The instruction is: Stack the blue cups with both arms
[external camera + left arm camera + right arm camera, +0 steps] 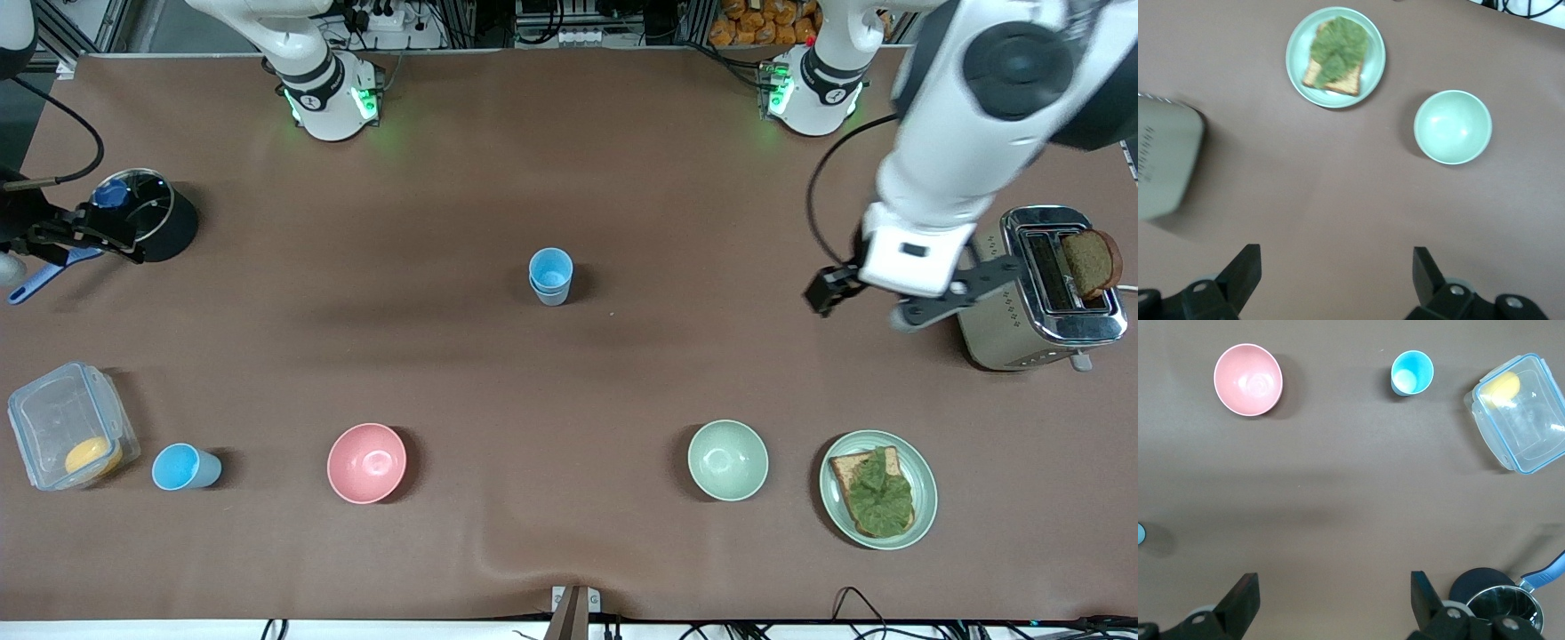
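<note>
- You see the two blue cups (550,276) already stacked one in the other, upright at the middle of the desk.
- A third, brighter blue cup (184,468) stands apart near the front edge, between the pink bowl (366,462) and the clear box (69,437).
- Your left gripper (867,298) hangs over the desk just beside the toaster (1036,293), its fingers (1245,272) spread wide, holding nothing.
- Your right gripper (89,233) is up beside the pot (151,213) at the right arm's edge, its fingers (1241,600) also spread and empty.
</note>
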You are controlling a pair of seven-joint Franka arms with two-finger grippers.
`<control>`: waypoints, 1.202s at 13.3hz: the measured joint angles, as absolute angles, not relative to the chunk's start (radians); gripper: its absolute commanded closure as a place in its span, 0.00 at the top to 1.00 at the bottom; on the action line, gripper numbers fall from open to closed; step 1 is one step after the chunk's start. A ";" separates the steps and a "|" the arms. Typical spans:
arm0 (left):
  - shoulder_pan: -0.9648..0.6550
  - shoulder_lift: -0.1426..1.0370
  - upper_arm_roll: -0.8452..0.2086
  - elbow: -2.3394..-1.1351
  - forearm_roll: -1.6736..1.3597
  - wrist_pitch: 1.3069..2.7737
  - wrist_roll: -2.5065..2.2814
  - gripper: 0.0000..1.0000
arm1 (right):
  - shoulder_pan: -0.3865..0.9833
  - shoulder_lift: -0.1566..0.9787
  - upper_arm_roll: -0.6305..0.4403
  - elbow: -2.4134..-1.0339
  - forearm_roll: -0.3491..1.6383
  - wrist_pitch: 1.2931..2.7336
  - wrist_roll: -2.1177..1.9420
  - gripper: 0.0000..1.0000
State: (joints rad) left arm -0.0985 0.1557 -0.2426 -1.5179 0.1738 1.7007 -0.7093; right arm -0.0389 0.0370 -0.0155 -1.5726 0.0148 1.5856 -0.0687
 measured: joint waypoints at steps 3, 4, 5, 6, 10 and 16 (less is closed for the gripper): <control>-0.027 0.088 -0.182 -1.518 0.092 1.643 -0.439 1.00 | -0.039 0.037 -0.015 -1.570 0.015 1.588 -0.069 1.00; -0.019 0.075 -0.153 -1.519 0.064 1.633 -0.363 1.00 | -0.039 0.037 -0.015 -1.570 0.015 1.588 -0.069 1.00; -0.011 0.067 -0.130 -1.520 0.046 1.627 -0.298 1.00 | -0.039 0.037 -0.015 -1.569 0.015 1.588 -0.068 1.00; 0.002 0.062 -0.120 -1.523 0.033 1.625 -0.243 1.00 | -0.039 0.037 -0.015 -1.569 0.015 1.588 -0.068 1.00; 0.022 0.046 -0.114 -1.539 0.013 1.623 -0.186 1.00 | -0.039 0.037 -0.016 -1.567 0.015 1.590 -0.068 1.00; 0.022 0.039 -0.117 -1.541 0.013 1.622 -0.184 1.00 | -0.039 0.037 -0.017 -1.566 0.015 1.590 -0.067 1.00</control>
State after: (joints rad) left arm 0.0217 0.0394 -0.1169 -1.5414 0.0125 1.6216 -0.1843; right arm -0.0387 0.0373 -0.0170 -1.5664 0.0148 1.5902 -0.0669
